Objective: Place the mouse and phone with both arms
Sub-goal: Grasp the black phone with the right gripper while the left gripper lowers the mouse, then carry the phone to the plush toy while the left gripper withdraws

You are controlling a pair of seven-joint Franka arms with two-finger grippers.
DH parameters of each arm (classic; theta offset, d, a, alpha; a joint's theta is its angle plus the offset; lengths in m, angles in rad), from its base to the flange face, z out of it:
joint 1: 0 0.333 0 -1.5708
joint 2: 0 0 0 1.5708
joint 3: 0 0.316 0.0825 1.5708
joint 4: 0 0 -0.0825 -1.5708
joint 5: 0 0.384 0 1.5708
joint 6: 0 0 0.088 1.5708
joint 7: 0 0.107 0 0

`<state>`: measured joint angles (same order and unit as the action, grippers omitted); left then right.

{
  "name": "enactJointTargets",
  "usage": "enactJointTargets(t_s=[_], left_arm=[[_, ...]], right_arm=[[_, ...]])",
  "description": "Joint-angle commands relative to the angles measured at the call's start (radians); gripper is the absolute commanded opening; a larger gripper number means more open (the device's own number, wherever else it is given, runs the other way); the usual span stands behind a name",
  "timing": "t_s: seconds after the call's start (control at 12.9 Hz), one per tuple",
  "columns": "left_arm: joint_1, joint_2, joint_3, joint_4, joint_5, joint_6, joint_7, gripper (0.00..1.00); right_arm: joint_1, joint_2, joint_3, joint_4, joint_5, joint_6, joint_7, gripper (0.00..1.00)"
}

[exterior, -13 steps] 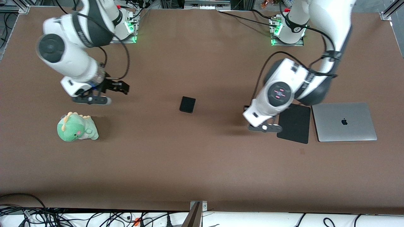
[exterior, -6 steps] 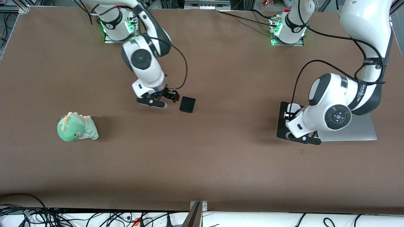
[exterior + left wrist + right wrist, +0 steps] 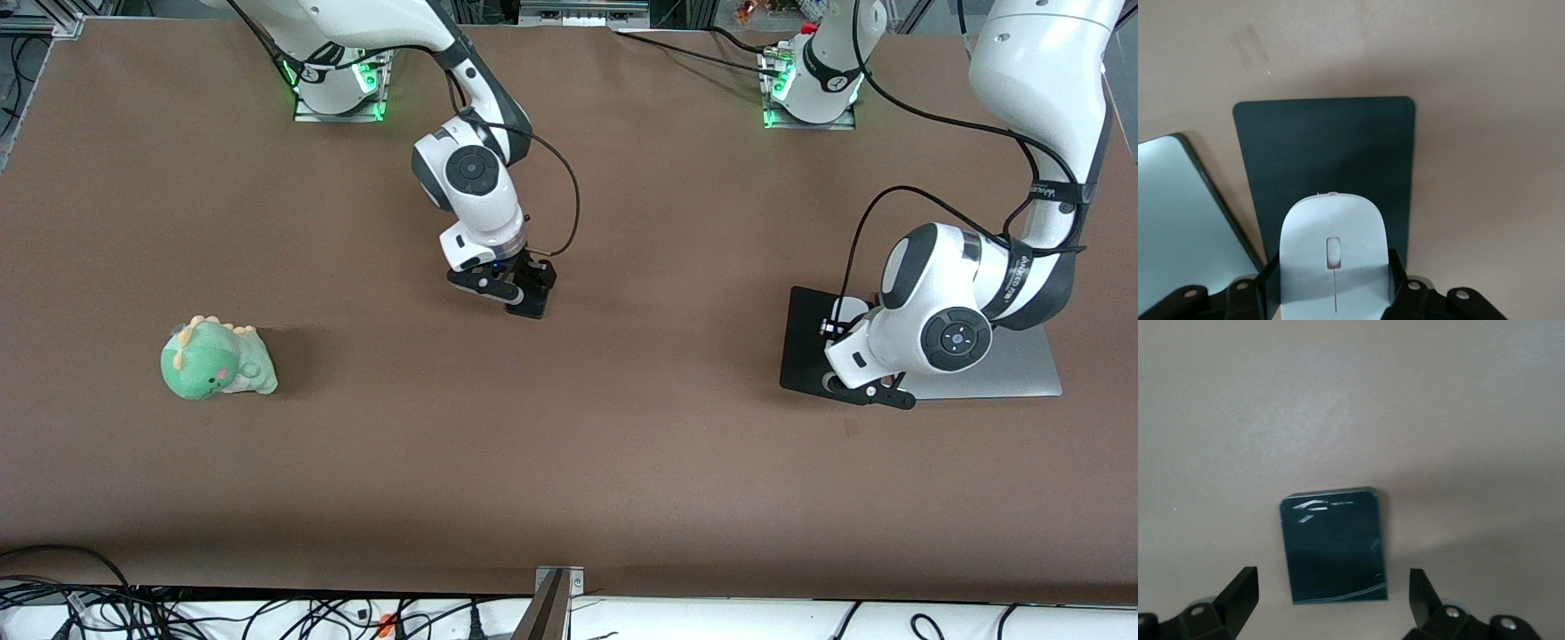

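Brown tabletop, two white arms at work, one mouse and one phone in play.

Green and alone toward the right arm's end of the table (image 3: pixel 622 462) sits one plush dinosaur (image 3: pixel 218 359), well apart from everything else. Next along, near the table's middle, the right gripper (image 3: pixel 524 289) hangs directly over the one phone (image 3: pixel 1334 545), fingers (image 3: pixel 1238 595) spread wide to either side of it, not touching; the phone lies flat on the bare table. Toward the left arm's end lies one black pad (image 3: pixel 805 342), with one grey laptop (image 3: pixel 1022 369) just beside it. The left gripper (image 3: pixel 1333 293) is over that pad, clamped on the one white mouse (image 3: pixel 1333 257), which shows between its fingers above the pad.
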<state>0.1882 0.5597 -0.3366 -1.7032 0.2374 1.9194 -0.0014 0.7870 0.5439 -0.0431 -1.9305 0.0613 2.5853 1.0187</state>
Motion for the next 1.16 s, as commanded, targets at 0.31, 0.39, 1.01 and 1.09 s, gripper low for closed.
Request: enactJointTargets(t_s=[0.31,0.39,1.01,1.09], left_arm=[[0.086,0.048,-0.015,-0.231,0.02,0.43,0.052,0.28],[0.086,0.058,-0.015,-0.236,0.025,0.44,0.054,0.29],[0.076,-0.087,-0.067,-0.097,0.023,0.117,0.052,1.0],[0.076,-0.098,-0.088,-0.034,0.023,0.016,0.052,1.0]], right_arm=[[0.037,0.073,-0.014,0.027,-0.011,0.038,-0.014,1.0],[0.037,0.073,-0.015,0.027,-0.012,0.036,-0.017,1.0],[0.032,0.1,-0.018,0.028,-0.015,0.042,-0.064,0.59],[0.026,0.09,-0.026,0.028,-0.015,0.029,-0.103,0.45]])
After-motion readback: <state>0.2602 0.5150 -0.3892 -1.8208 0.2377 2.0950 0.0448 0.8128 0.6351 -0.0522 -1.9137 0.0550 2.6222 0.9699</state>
